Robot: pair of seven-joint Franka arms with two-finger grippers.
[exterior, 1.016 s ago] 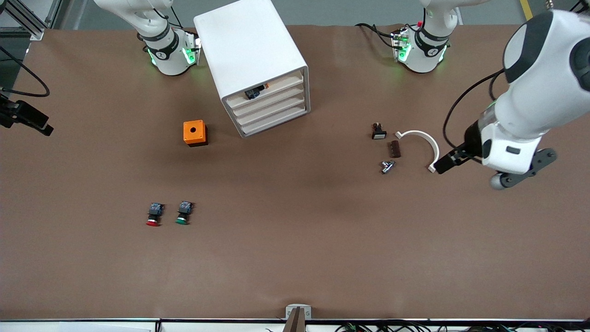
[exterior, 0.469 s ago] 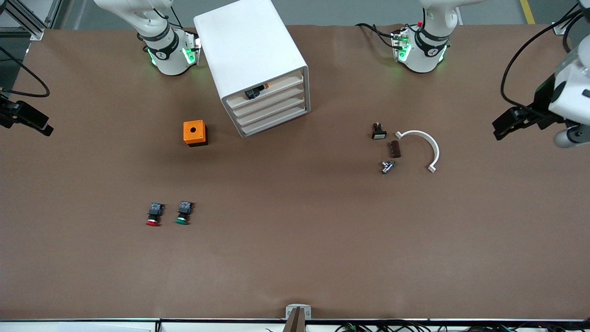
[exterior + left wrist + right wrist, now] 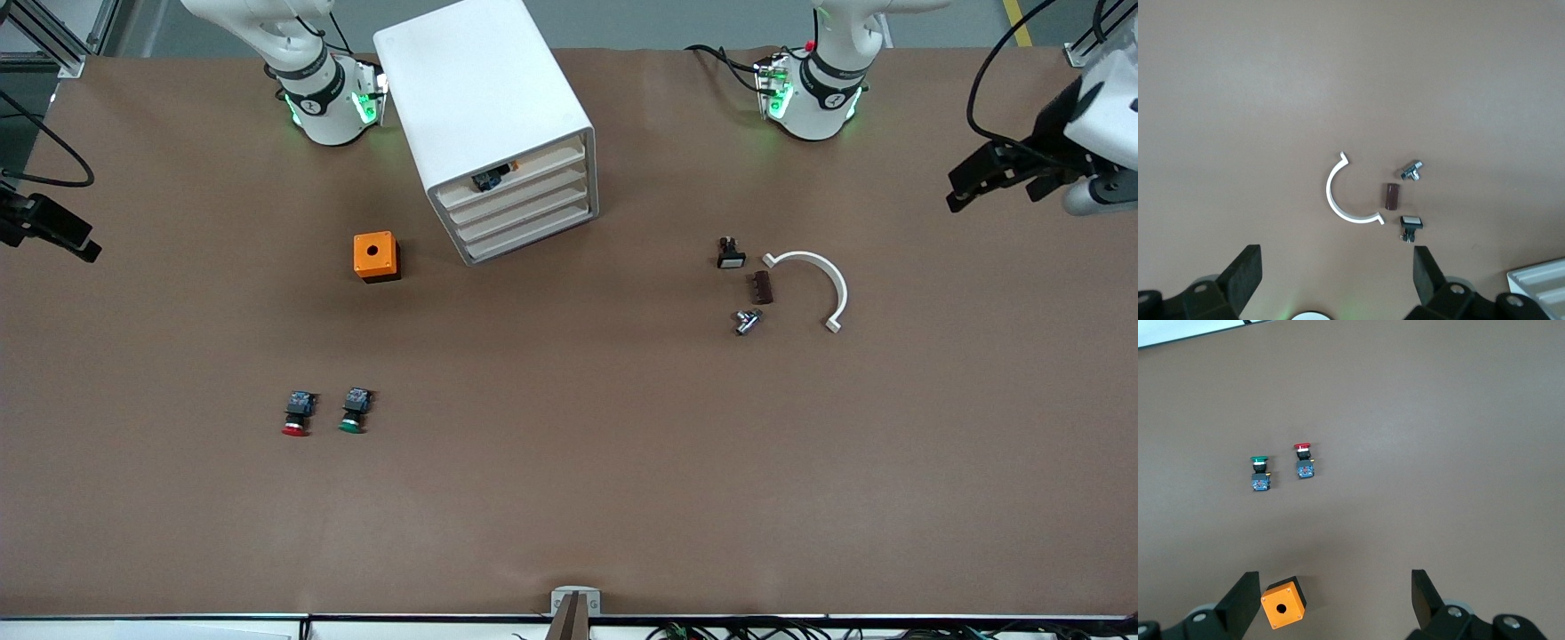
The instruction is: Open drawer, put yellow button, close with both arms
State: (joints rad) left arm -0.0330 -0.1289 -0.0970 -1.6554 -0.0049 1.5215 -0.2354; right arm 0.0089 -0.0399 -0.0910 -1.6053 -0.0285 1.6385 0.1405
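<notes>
The white cabinet (image 3: 480, 89) stands between the two arm bases. Its uppermost drawer (image 3: 544, 160) has its front in line with the three drawers below. The yellow button (image 3: 494, 175) lies inside that drawer and shows through the gap above the front. My left gripper (image 3: 987, 182) (image 3: 1337, 260) hangs open and empty, high over the left arm's end of the table. My right gripper (image 3: 62, 236) (image 3: 1335, 583) waits open and empty, high over the right arm's end.
An orange box (image 3: 376, 256) (image 3: 1283, 611) sits beside the cabinet. Red (image 3: 298, 414) and green (image 3: 355, 411) buttons lie nearer the front camera. A white half ring (image 3: 840, 289), brown block (image 3: 762, 287), metal fitting (image 3: 747, 321) and black switch (image 3: 731, 255) lie toward the left arm's end.
The left arm has pulled back from beside the white half ring toward its own end of the table. The right gripper and the objects have not moved.
</notes>
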